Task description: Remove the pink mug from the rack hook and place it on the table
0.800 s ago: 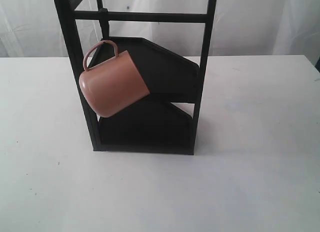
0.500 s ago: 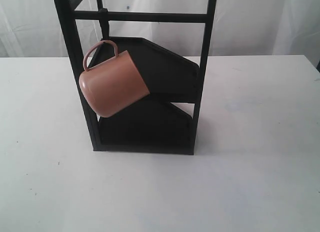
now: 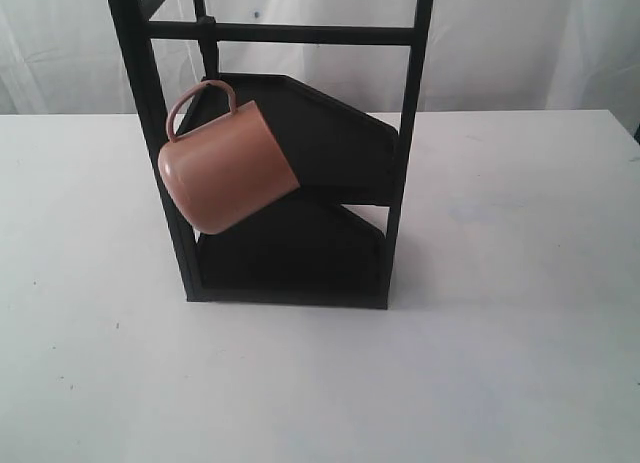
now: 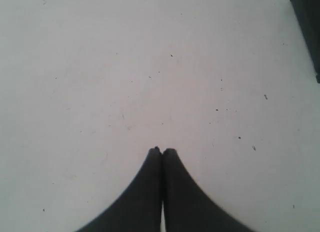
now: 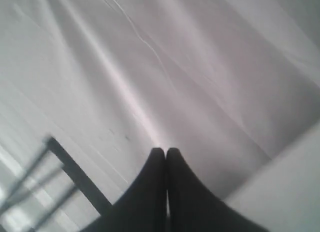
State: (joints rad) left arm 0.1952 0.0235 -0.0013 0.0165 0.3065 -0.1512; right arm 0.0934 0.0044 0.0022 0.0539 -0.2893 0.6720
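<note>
The pink mug [image 3: 228,168] hangs tilted by its thin loop handle [image 3: 200,101] from the rack hook [image 3: 208,48], a black peg dropping from the top crossbar of the black frame [image 3: 290,33]. Its base faces the camera at the lower left. The frame stands on the white table [image 3: 500,363]. Neither arm shows in the exterior view. My left gripper [image 4: 162,151] is shut with nothing in it, over speckled tabletop. My right gripper [image 5: 166,151] is shut and empty, pointing at a white curtain.
Two angled black shelves [image 3: 320,153] fill the frame behind and below the mug. A dark corner of the rack [image 4: 307,26] shows at the edge of the left wrist view. A black bar [image 5: 75,177] crosses the right wrist view. White curtain [image 3: 520,53] hangs behind the table.
</note>
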